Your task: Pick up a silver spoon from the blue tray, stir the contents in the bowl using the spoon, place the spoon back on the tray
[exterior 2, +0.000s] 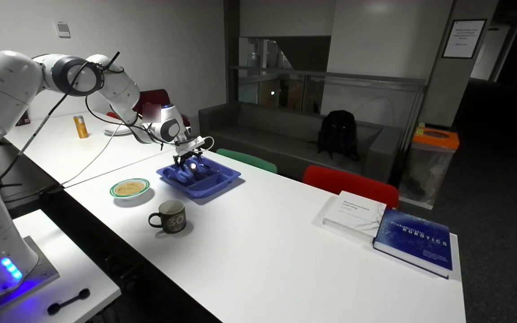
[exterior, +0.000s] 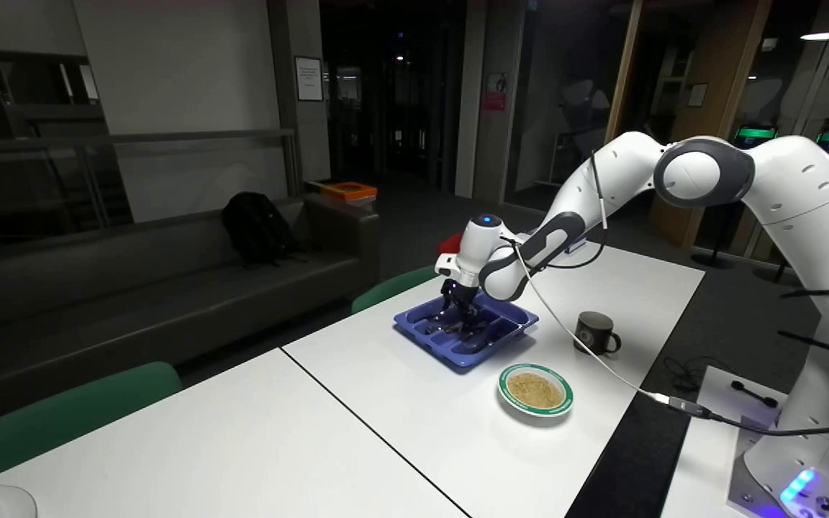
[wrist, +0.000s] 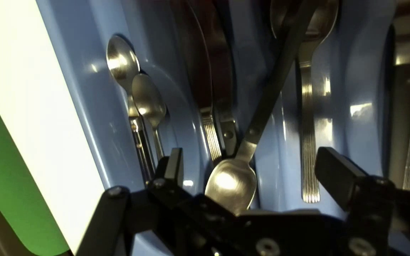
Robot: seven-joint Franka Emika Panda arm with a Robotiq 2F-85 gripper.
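On my wrist view the pincer is spread wide, and I take the middle of its gap as the centre of my clock, with one finger at nine and the other at three. Just off that centre, toward seven or eight, I see the shiny head of a dark-handled spoon, partly hidden by the pincer, its handle slanting away to one o'clock. Under that handle is the head of an all-metal spoon, also toward one, the end of its ribbed handle lying just inside the finger at three. Two smaller spoons lie at ten o'clock, outside the gap. I can't tell which spoon is the one asked for, nor whether my fingertips touch anything. All four lie in the blue tray. In an exterior view, the bowl of tan contents sits on the surface between four and five o'clock from the tray, the dark mug at three.
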